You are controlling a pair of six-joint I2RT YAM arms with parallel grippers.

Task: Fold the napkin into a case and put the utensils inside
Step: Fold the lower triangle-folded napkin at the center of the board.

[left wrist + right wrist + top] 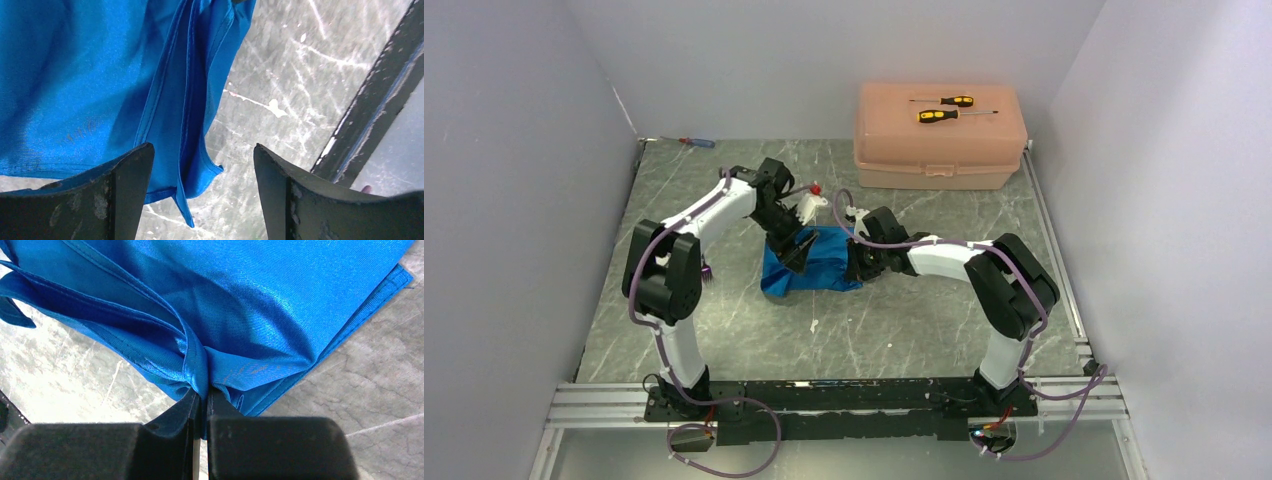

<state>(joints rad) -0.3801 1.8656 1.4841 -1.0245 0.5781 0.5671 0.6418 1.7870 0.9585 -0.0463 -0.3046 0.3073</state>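
Closest in, the right gripper [200, 402] is clamping a bunched edge of the napkin [280, 305]; I'm seeing the left gripper [202, 155] hanging jaws apart over it, mid-frame in the top view.

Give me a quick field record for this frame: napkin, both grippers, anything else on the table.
napkin: bright blue, loosely folded and rumpled, centre of table
fold state: not yet a flat case
left gripper: open, above the napkin's loose edge, holding nothing
right gripper: shut on the napkin, pinching a bunched fold at its right side
peach box: far right, closed, two yellow-and-black screwdrivers lying on its lid
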